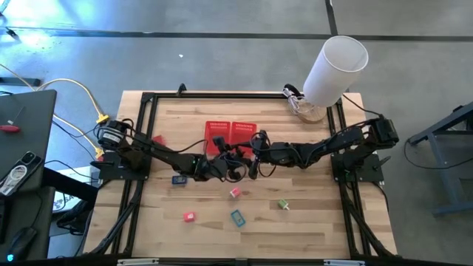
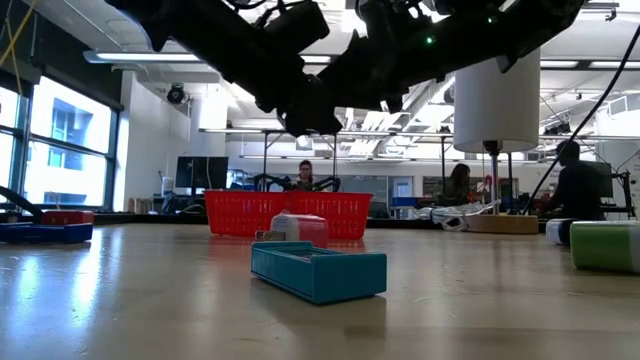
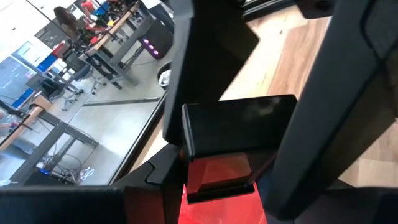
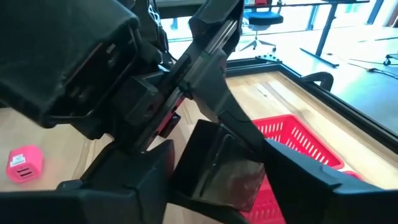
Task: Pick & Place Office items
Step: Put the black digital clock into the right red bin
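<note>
Both grippers meet above the table's middle, just near the red mesh basket (image 1: 230, 133). A small black item (image 3: 239, 130) (image 4: 221, 165) sits between my left gripper (image 1: 222, 157) and my right gripper (image 1: 255, 155), and the left is shut on it while the right is still closing. On the wood nearer the front lie the dark blue item (image 1: 179, 179), the pale pink item (image 1: 235, 193), the red-pink item (image 1: 189, 216), the teal item (image 1: 237, 217) (image 2: 318, 270) and the green item (image 1: 283, 204). My left gripper pinches the black item's two opposite edges (image 3: 189, 134) between its fingers. It comes nearly level from the table's left. The item is lifted clear, over the basket's near side. My right gripper has the same item's other sides (image 4: 186, 158) between its fingers, coming nearly level from the table's right; both fingers are still closing on it.
A big white cylinder (image 1: 336, 66) stands at the far right corner beside a tangle of cable (image 1: 299, 103). A small red thing (image 1: 157, 140) lies left of the basket. A black frame (image 1: 148, 100) rims the table. People sit in the room beyond.
</note>
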